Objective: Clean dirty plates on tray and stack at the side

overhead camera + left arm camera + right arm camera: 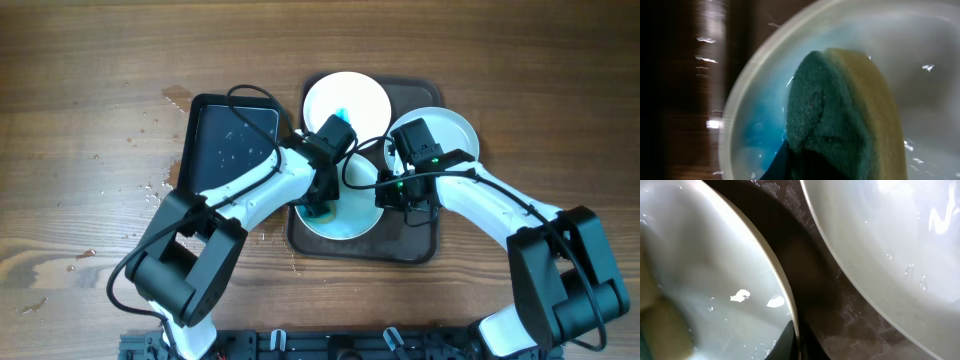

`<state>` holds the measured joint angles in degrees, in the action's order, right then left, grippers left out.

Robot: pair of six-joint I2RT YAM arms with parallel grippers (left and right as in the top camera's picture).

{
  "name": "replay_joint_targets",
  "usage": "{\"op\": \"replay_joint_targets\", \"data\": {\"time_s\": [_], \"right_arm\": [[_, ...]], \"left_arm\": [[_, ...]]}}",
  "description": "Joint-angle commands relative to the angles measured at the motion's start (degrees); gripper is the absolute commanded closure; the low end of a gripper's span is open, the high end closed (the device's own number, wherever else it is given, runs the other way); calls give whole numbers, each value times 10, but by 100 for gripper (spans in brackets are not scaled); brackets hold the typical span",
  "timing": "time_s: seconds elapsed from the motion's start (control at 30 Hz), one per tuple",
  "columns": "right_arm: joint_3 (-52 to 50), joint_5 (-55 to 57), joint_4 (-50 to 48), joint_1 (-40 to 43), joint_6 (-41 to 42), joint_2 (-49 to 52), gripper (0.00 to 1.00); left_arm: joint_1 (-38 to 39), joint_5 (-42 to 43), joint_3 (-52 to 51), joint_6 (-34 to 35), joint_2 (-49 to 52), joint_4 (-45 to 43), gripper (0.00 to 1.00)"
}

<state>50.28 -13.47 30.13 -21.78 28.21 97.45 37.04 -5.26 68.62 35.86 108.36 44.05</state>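
Seen from above, the left gripper (320,206) is clamped on a green and yellow sponge (840,115) and presses it, bent, into the nearest plate (356,224). A pale blue film lies on the plate just beside the sponge. The right gripper (408,204) sits at the same plate's edge, on the side away from the left gripper. In its wrist view only the tips of its dark fingers show, and they seem to straddle and pinch the rim.

All three plates lie on the brown tray (420,245), one jutting out over its right edge. A second plate (352,92), with a blue smear at its centre, lies beyond the left gripper. A third plate (456,130) lies just beyond the right gripper, across a strip of bare tray.

The plates look stiff, shallow and fairly light, and their wet gloss suggests they are slippery. Whether they would break if dropped cannot be told. Each lies flat, so the raised rim is probably the only hold: one finger inside, one outside. An unheld plate would likely slide under the wiping. The sponge is soft and gives under pressure.
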Motion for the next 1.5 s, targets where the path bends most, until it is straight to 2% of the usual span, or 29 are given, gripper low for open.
{"op": "replay_joint_targets", "data": {"time_s": [0.0, 0.1, 0.17, 0.27, 0.3, 0.33, 0.53, 0.67, 0.77, 0.87, 0.97, 1.13, 1.23, 1.33, 1.4, 1.47], "right_arm": [[-2, 43, 10, 4, -12, 13, 96], [-2, 43, 10, 4, -12, 13, 96], [-2, 43, 10, 4, -12, 13, 96], [-2, 43, 10, 4, -14, 13, 96], [-2, 43, 10, 4, -15, 13, 96], [-2, 43, 10, 4, -18, 13, 96], [-2, 43, 12, 4, -27, 13, 96], [-2, 43, 14, 4, -27, 13, 96], [-2, 43, 18, 4, -27, 13, 96], [-2, 43, 19, 4, -27, 13, 96], [-2, 45, 18, 4, -27, 13, 96], [-2, 45, 18, 4, -27, 13, 96], [-2, 45, 19, 4, -27, 13, 96], [-2, 45, 18, 4, -27, 13, 96], [-2, 45, 19, 4, -28, 13, 96], [-2, 43, 19, 4, -28, 13, 96]], "left_arm": [[-28, -165, -1, -9, 14, 21, 96], [-28, -188, 1, -9, 14, 16, 96], [-28, -151, 1, -15, 14, -3, 96], [-27, 74, -2, -22, 15, -65, 96], [-23, 187, -3, -21, 18, -104, 96], [-17, 229, -3, -19, 21, -125, 96], [46, 351, -3, 7, 87, -202, 96], [57, 371, -2, 4, 80, -198, 96], [37, 345, -2, -9, 77, -151, 96], [10, 215, -2, -19, 56, -69, 96], [-21, -3, -2, -29, 10, -7, 96], [-28, -118, -2, -41, 10, 6, 96], [-28, -85, 5, -39, 5, 13, 96], [-33, 86, 22, -39, -35, 15, 96], [-45, 136, 23, -39, -66, 17, 96], [-88, 158, 23, -40, -122, 43, 96]]}}
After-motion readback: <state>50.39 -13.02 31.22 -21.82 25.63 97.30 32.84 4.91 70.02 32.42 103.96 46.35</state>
